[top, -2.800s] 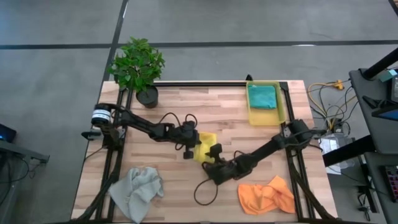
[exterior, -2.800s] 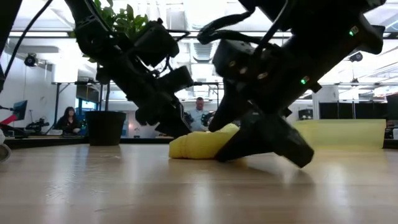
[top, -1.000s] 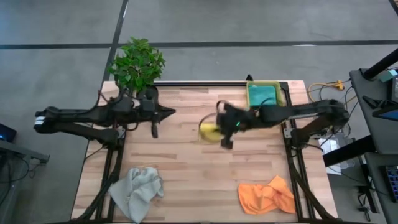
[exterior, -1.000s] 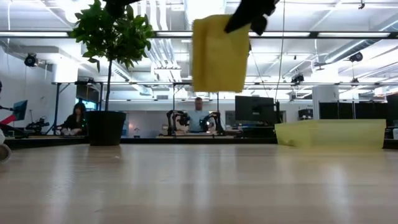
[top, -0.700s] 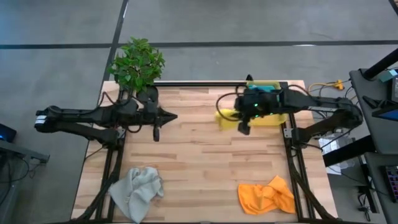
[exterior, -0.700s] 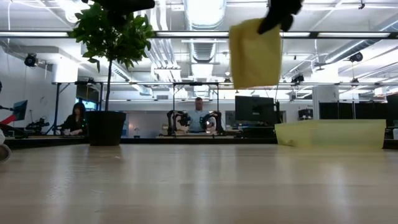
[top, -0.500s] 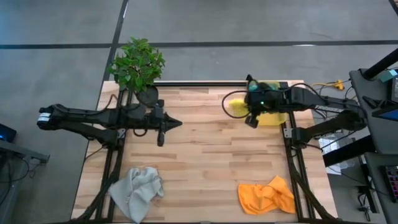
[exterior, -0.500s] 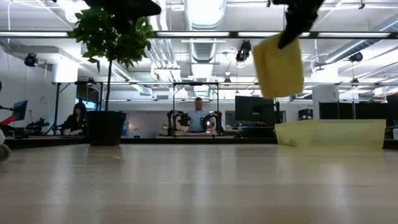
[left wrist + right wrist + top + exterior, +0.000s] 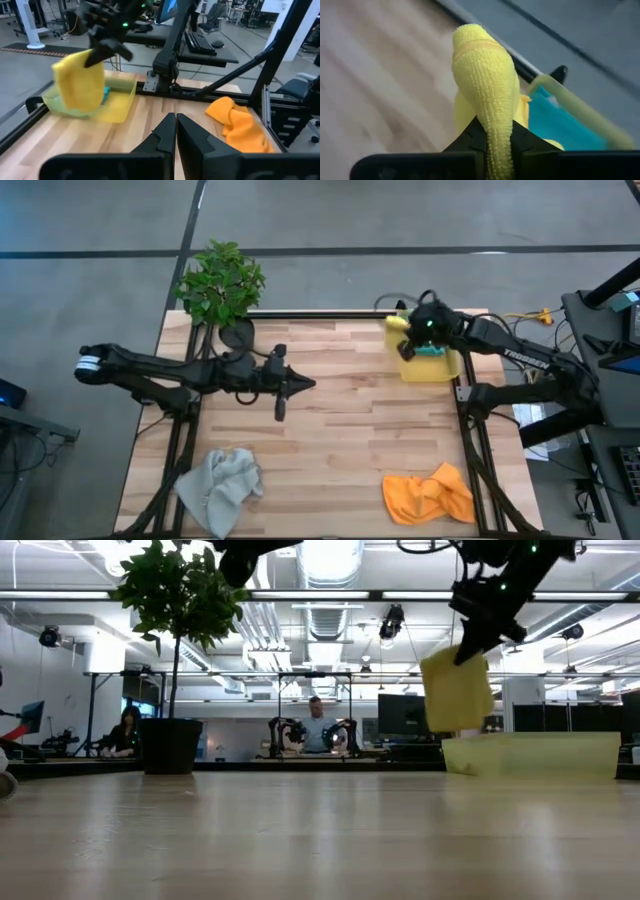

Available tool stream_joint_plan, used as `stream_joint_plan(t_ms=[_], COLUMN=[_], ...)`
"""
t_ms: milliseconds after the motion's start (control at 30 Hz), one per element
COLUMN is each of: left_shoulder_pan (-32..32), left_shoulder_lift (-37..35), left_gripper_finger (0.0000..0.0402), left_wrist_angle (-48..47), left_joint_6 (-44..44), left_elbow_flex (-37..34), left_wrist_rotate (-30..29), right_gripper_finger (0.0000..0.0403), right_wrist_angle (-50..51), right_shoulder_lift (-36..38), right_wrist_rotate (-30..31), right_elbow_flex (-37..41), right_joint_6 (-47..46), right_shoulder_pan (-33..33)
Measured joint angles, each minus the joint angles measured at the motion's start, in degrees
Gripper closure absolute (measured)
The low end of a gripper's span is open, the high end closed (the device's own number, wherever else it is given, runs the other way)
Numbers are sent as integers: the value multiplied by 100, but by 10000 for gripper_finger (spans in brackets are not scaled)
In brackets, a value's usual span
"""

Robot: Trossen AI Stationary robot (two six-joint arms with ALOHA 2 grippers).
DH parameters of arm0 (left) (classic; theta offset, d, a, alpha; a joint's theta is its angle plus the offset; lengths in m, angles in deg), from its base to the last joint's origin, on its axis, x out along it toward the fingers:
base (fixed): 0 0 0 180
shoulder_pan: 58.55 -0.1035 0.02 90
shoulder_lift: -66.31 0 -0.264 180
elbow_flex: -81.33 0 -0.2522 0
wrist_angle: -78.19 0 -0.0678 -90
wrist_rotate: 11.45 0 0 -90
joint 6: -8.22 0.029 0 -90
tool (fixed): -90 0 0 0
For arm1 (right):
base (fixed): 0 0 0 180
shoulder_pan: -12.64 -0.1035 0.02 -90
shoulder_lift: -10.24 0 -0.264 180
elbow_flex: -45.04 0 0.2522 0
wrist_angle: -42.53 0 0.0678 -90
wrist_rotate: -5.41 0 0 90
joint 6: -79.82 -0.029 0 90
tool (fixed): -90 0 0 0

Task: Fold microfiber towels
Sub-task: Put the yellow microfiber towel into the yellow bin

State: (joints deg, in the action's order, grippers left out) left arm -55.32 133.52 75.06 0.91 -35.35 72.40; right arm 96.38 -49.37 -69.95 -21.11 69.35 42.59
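Note:
A folded yellow towel (image 9: 458, 690) hangs in the air at the left edge of the yellow bin (image 9: 440, 368), with my right gripper (image 9: 472, 640) shut on it. In the high view the yellow towel (image 9: 397, 323) shows beside the bin's far left corner. A teal towel (image 9: 560, 125) lies inside the bin. A crumpled grey towel (image 9: 220, 485) lies at the near left of the table and a crumpled orange towel (image 9: 428, 495) at the near right. My left gripper (image 9: 176, 125) hangs shut above the table's middle, holding nothing. My right gripper pinches a thick folded edge (image 9: 490, 112) of the yellow towel between its two fingers, several layers together. The fingers slant downward from the table's right side. The towel hangs below them, lifted clear of the table and the bin.
A potted plant (image 9: 222, 285) stands at the far left corner. Bare wood lies between the grey and orange towels. Beyond the table the low view shows an office with seated people (image 9: 320, 725).
My right gripper has carried the yellow towel from above the table's middle toward the far right, up to the bin, rising and tipping further down. The towel stays hanging clear. My left gripper has risen above the table's middle, staying shut.

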Motion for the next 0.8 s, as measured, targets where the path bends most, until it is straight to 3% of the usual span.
stream_joint_plan(t_ms=[267,500,633,800], left_shoulder_pan=[17,20,20,20], left_shoulder_lift=[315,405,405,405], left_gripper_finger=[402,402,402,402], left_wrist_angle=[8,-2,-2,-1], left_joint_6=[0,4,11,11], left_elbow_flex=[247,247,247,247], left_wrist_rotate=[-7,-15,-67,-170], right_gripper_finger=[385,385,385,385], right_wrist_angle=[-2802,-4741,-6260,-5667], right_shoulder_lift=[489,157,-123,-447], right_wrist_rotate=[-1060,-1260,-1614,-1571], right_elbow_flex=[1318,2422,2859,2912], right_joint_6=[-2331,-4494,-5136,-5439], right_shoulder_pan=[1086,1395,1430,1492])
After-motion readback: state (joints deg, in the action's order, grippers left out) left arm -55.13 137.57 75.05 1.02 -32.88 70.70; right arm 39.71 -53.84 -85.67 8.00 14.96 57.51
